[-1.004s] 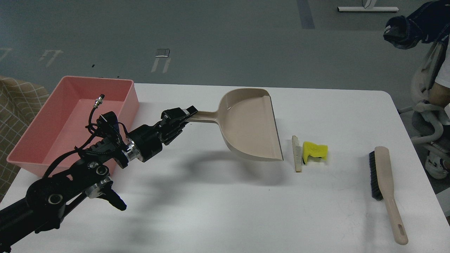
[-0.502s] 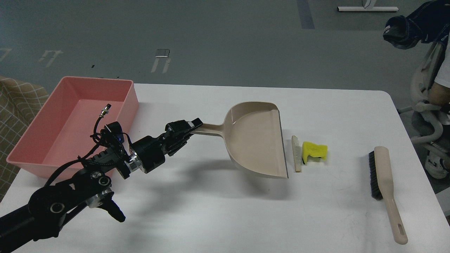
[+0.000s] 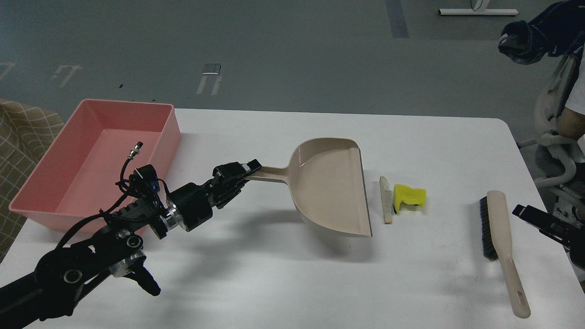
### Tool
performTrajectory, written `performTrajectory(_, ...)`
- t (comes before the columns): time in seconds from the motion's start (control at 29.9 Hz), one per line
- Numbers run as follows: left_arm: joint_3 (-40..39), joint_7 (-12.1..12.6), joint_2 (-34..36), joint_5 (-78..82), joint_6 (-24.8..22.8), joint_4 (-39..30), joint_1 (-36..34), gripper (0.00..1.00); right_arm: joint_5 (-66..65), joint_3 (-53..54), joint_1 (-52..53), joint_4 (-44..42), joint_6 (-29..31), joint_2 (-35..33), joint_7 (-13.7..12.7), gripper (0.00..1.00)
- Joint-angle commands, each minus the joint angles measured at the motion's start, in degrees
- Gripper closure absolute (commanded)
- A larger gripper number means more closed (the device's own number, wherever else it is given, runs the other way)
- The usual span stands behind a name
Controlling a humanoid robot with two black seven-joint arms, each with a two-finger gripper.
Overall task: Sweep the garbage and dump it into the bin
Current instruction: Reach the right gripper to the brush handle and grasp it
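Note:
My left gripper is shut on the handle of a beige dustpan, held low over the white table with its open lip facing right. Just right of the lip lie the garbage: a thin pale stick and a crumpled yellow piece. A beige brush with black bristles lies at the right. My right gripper enters from the right edge, beside the brush, apart from it; its fingers cannot be told apart. The pink bin stands at the far left.
A checked cloth hangs left of the bin. A chair and a seated person are off the table's right side. Grey floor lies beyond the far edge.
The dustpan has moved down and right, then settled with its lip close to the stick. My right gripper has come into view at the right edge.

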Motion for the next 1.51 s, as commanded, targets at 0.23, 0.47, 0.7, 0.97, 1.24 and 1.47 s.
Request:
performTrajectory(0.23, 0.8, 0.1, -0.9, 0.1, 0.5, 1.2, 0.0, 0.83, -0.3, -0.2, -4.7, 2.6, 0.4, 0.0, -0.8, 0.15)
performTrajectory(0.47, 0.9, 0.1, -2.0, 0.1, 0.9, 1.2, 0.0, 0.83, -0.3, -0.3, -6.0, 2.8, 0.4, 0.3, -0.8, 0.29)
performTrajectory(0.7, 0.9, 0.0, -2.0, 0.1, 1.2, 1.3, 0.4, 0.83, -0.3, -0.4, -6.6, 2.7, 0.4, 2.0, -1.0, 0.32)
performTrajectory(0.97, 0.8, -0.1, -2.0, 0.0, 1.2, 1.3, 0.4, 0.83, 0.0, -0.4, -6.5, 2.9, 0.6, 4.4, -0.8, 0.32)
performTrajectory(1.24, 0.9, -0.2, -2.0, 0.0, 1.2, 1.5, 0.5, 0.82, 0.0, -0.5, -6.3, 2.9, 0.6, 4.4, -0.7, 0.4)
performTrajectory(1.47, 0.9, -0.8, -2.4, 0.0, 1.6, 2.1, 0.5, 0.82, 0.0, -2.3, -6.2, 2.8, 0.8, 4.4, -0.7, 0.59)
